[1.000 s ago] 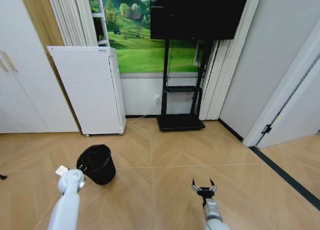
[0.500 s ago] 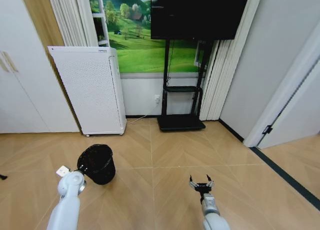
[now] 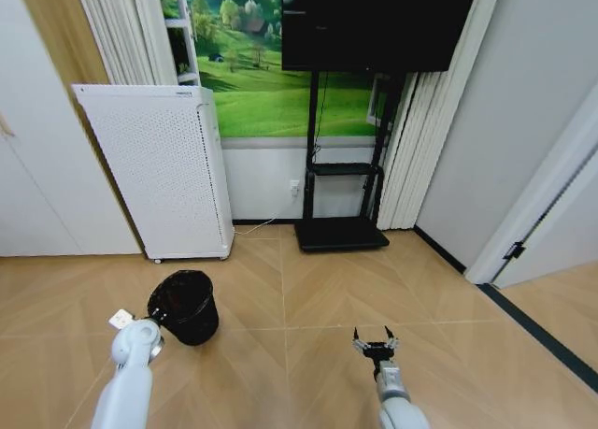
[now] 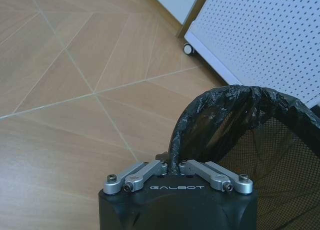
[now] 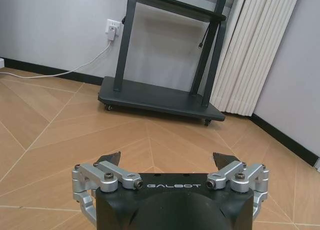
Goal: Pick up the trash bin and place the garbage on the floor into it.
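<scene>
The trash bin (image 3: 184,306), small, round and black with a glossy bag lining, is at the lower left of the head view on the floor (image 3: 299,289). My left arm (image 3: 135,347) reaches to its near rim. In the left wrist view my left gripper (image 4: 170,166) is shut on the bagged rim of the trash bin (image 4: 240,135). I cannot tell whether the bin is off the floor. My right gripper (image 3: 376,339) hangs open over bare floor to the right, with nothing between its fingers (image 5: 168,158). The garbage is out of view.
A tall white perforated appliance (image 3: 159,167) on casters stands close behind the bin, also in the left wrist view (image 4: 265,34). A black TV stand (image 3: 341,233) with a low base (image 5: 160,97) is by the far wall. A dark strip (image 3: 542,336) crosses the floor at right.
The whole head view has shifted, so the camera has moved a little. My right gripper has risen slightly in the picture. The left gripper stays shut on the bin's rim.
</scene>
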### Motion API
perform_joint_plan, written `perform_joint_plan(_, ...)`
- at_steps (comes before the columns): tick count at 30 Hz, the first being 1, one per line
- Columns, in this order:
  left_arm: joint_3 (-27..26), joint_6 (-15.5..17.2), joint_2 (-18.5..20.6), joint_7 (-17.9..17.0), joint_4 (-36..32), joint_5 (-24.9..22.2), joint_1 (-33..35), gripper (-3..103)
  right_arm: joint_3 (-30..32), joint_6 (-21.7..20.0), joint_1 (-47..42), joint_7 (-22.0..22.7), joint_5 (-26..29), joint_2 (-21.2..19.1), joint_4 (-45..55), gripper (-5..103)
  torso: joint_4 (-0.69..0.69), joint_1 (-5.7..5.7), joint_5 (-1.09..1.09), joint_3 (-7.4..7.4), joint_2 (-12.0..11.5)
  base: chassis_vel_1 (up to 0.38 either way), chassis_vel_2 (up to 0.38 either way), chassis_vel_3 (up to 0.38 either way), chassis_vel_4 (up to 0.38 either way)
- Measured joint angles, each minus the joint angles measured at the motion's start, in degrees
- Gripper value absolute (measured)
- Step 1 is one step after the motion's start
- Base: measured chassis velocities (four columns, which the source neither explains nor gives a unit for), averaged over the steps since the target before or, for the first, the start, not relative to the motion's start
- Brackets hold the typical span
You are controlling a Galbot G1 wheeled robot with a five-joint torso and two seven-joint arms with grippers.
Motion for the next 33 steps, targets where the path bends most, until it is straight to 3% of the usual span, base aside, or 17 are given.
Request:
perform_joint_plan(12, -1.15, -0.31, 0.79, -1.19, 5.7, -0.89, -3.37, 4, -0.78, 0.83, 0.56, 1.06, -0.49, 0.64, -0.72, 100, -0.01, -0.01, 0.0, -0.01, 0.0, 0.0, 0.0, 0.0, 0.0)
perform_joint_plan(33, -0.84, -0.32, 2.48, -0.32, 7.06, -2.09, -4.19, 4, -0.92, -1.16, 0.74, -2.04, -2.31, 1.96, -0.33, 100, 0.01, -0.02, 0.0, -0.01, 0.0, -0.007, 0.006, 0.006, -0.004)
